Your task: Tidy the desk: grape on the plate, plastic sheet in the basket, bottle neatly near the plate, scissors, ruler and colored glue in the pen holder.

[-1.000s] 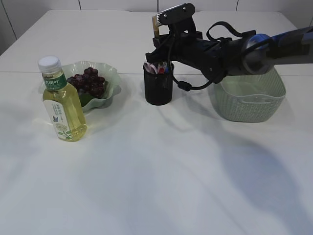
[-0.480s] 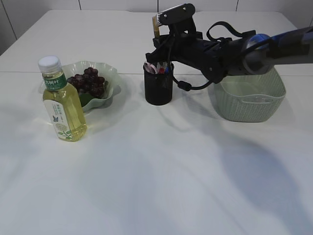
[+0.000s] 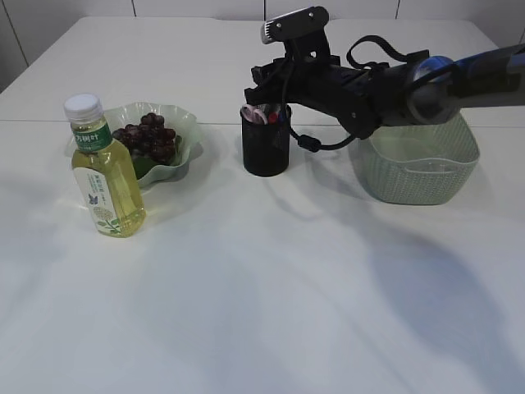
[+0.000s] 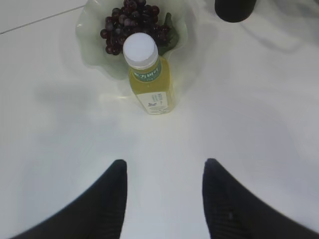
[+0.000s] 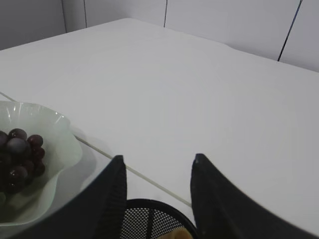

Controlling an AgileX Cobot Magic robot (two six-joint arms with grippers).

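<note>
The black mesh pen holder (image 3: 266,146) stands mid-table with red, pink and blue tops sticking out. My right gripper (image 3: 264,85) hangs open just above it. In the right wrist view its fingers (image 5: 158,158) straddle the holder's rim (image 5: 149,205), and the ruler's tan end (image 5: 182,233) shows inside. The bottle (image 3: 105,176) of yellow drink stands upright in front of the pale green plate (image 3: 190,131), which holds the grape bunch (image 3: 149,138). My left gripper (image 4: 164,167) is open and empty, above bare table short of the bottle (image 4: 148,74). I cannot pick out the scissors, the glue or the plastic sheet.
A green woven basket (image 3: 422,168) stands right of the pen holder, partly under my right arm. White table stretches across the whole front. The left wrist view catches the plate (image 4: 92,42) and the holder's base (image 4: 234,7) at its top edge.
My right gripper has opened. The tan ruler it held upright above the pen holder has dropped into the holder. The left arm has not moved.
</note>
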